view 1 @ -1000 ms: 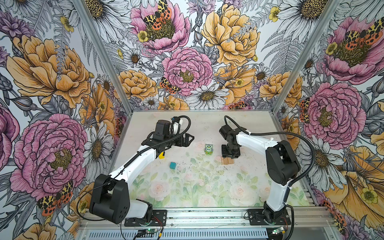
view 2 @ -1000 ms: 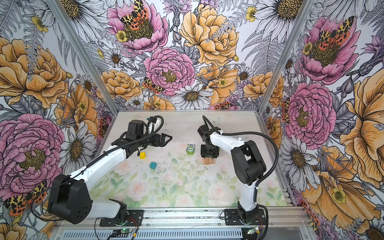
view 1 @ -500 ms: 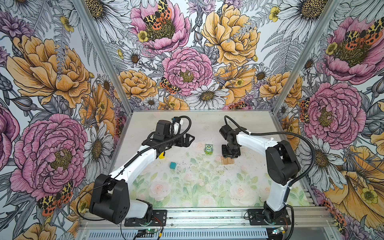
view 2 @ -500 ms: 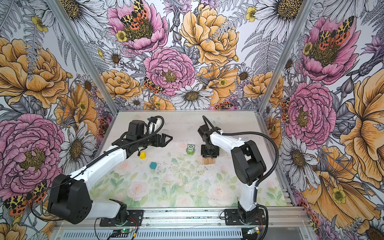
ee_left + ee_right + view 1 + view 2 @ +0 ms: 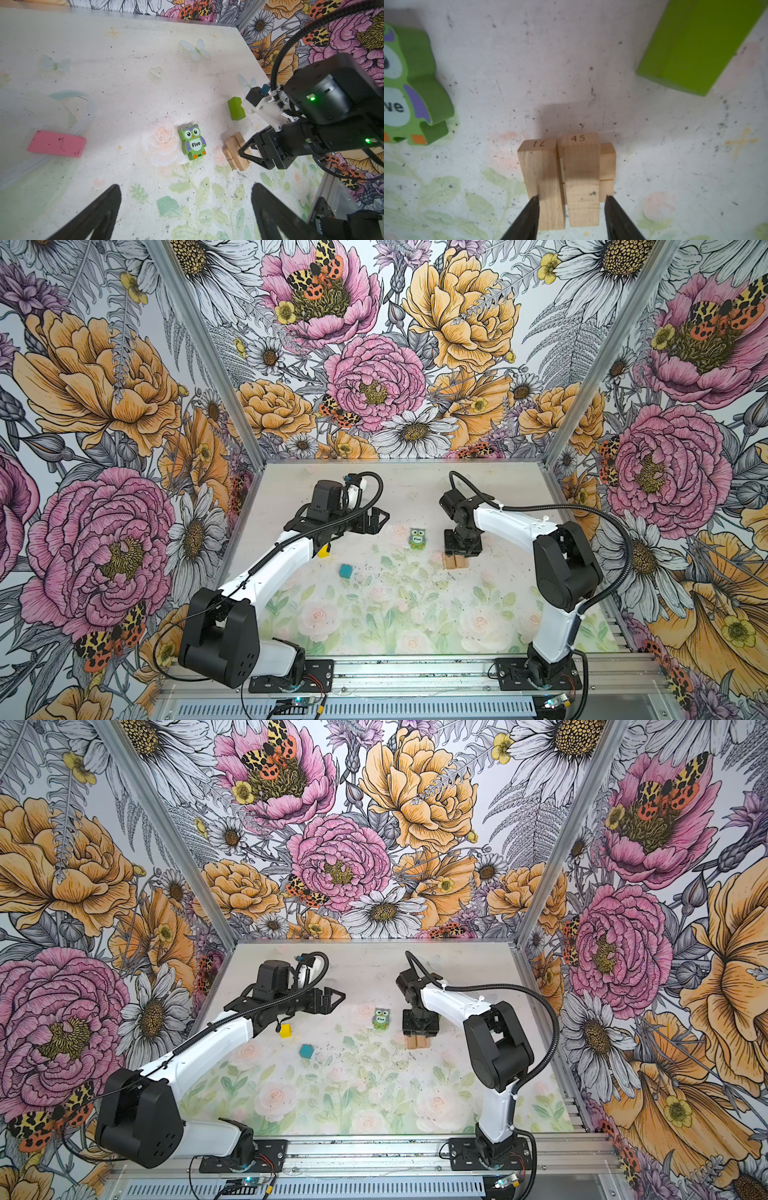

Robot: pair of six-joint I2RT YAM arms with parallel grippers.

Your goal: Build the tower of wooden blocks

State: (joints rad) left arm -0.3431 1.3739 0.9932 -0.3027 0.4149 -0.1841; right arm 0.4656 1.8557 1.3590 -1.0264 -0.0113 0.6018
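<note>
The front half of the desk (image 5: 415, 626) lies bare toward the rail — wide room to pass. Mid-desk is crowded: the owl block (image 5: 417, 539) lies just beside the tan bars (image 5: 455, 563), leaving only a narrow lane between them, and the right claw (image 5: 462, 551) hangs over the bars with jaws parted, barring the way in from above. The lime-green bar (image 5: 236, 108) lies near them toward the back wall — the teal cube (image 5: 345, 571) and pink bar (image 5: 57, 143) sit well apart on the left side

The tan bars (image 5: 579, 180) show bare, matt wood grain, the lime-green bar (image 5: 695, 45) and owl piece (image 5: 192, 142) smooth paint, and the printed surface (image 5: 124, 83) looks matt and scuffed.
</note>
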